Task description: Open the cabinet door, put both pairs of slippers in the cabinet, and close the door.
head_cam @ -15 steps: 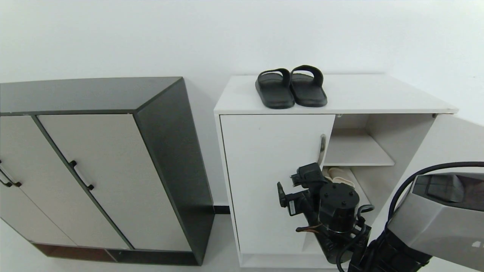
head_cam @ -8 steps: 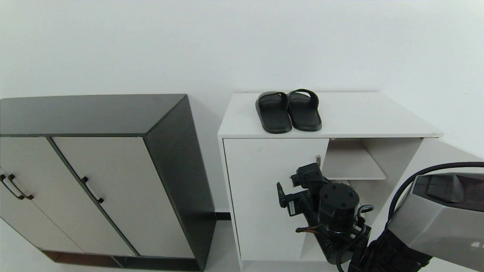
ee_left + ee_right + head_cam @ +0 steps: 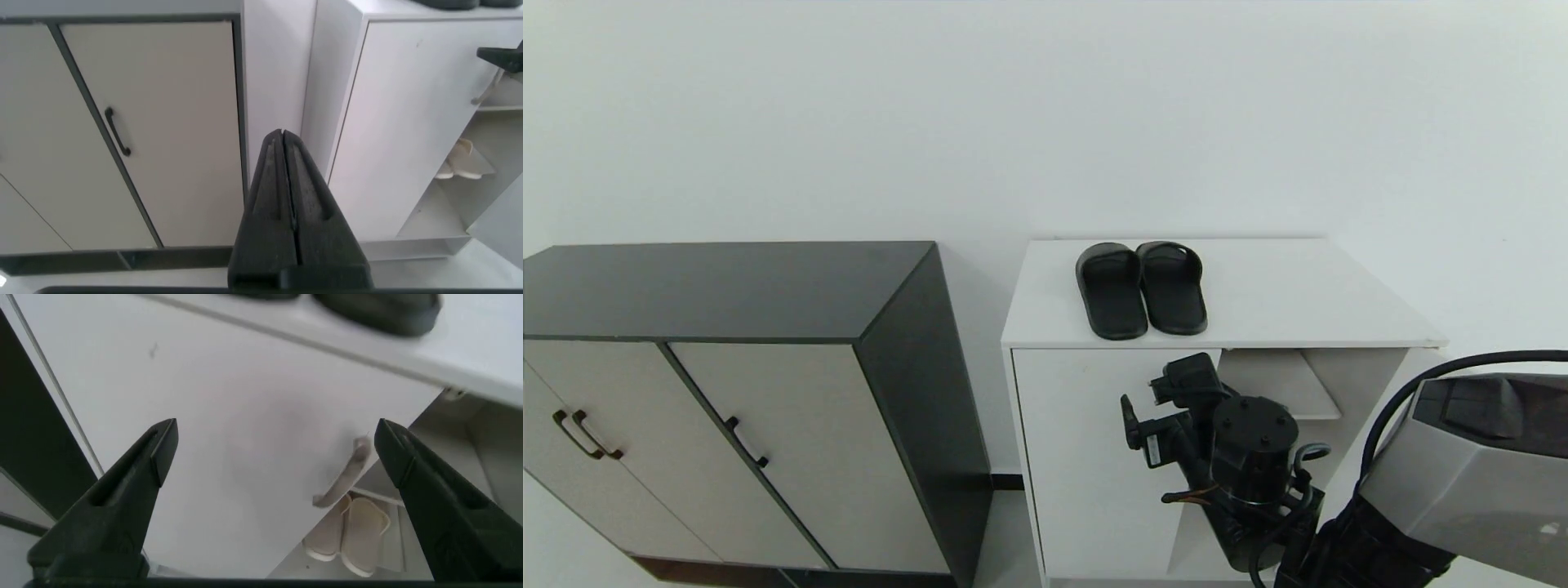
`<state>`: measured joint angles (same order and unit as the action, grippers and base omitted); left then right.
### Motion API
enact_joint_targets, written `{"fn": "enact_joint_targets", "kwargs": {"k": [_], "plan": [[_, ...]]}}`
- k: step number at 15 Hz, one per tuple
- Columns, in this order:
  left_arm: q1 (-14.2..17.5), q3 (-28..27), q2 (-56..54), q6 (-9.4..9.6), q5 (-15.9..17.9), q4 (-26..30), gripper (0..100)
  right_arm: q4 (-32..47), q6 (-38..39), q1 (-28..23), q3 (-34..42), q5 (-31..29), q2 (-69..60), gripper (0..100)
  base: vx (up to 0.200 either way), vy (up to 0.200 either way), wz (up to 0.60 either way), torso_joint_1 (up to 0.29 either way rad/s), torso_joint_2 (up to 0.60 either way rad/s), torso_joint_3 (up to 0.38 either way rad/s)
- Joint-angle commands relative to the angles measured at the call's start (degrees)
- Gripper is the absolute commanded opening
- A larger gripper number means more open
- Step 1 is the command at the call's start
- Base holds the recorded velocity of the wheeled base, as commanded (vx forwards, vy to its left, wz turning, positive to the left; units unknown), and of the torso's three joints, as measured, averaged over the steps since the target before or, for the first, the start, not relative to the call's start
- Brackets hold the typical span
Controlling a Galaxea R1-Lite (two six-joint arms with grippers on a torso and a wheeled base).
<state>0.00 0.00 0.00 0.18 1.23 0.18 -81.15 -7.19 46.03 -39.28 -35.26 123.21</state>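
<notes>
Right end effector [image 3: 276, 433], fingers apart, hangs before the cabinet [image 3: 1094, 457]; left end effector [image 3: 283, 139] is pressed together. Black slippers [image 3: 1141, 287] lie on top of the cabinet — rising carelessly may strike its edge, knocking them off.

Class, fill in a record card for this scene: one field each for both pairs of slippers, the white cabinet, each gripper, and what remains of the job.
Black slippers: side by side on top of the white cabinet
Pale slippers: inside the cabinet, on a lower shelf
White cabinet: left door shut, right side open
Left gripper: shut, empty
Right gripper: open, facing the door handle
Remaining: black pair not yet inside; right side not yet closed
</notes>
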Motion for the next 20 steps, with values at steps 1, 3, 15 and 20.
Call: {"fn": "enact_joint_targets", "kwargs": {"k": [1, 3, 15, 20], "plan": [[0.00, 0.00, 0.09, -0.01, 0.00, -0.01, 0, -0.06, -0.01, 0.02, 0.08, 0.01, 0.19, 100, 0.000, 0.000, 0.00, 0.251, -0.57, -0.330], [0.00, 0.00, 0.09, -0.01, 0.00, -0.01, 0, -0.23, 0.16, -0.06, 0.08, 0.10, 0.19, 100, 0.000, 0.000, 0.00, 0.271, -0.60, -0.330], [0.00, 0.00, 0.09, -0.01, 0.00, -0.01, 0, 39.40, 16.86, 2.66, -15.13, -5.79, -14.49, 100, 0.000, 0.000, 0.00, 0.053, -0.12, -0.062], [0.00, 0.00, 0.09, -0.18, -0.18, -0.01, 0, 39.32, 17.65, 1.52, -16.80, -7.37, -12.64, 100, 0.080, 0.000, 0.00, -0.001, 0.00, 0.001]]}}
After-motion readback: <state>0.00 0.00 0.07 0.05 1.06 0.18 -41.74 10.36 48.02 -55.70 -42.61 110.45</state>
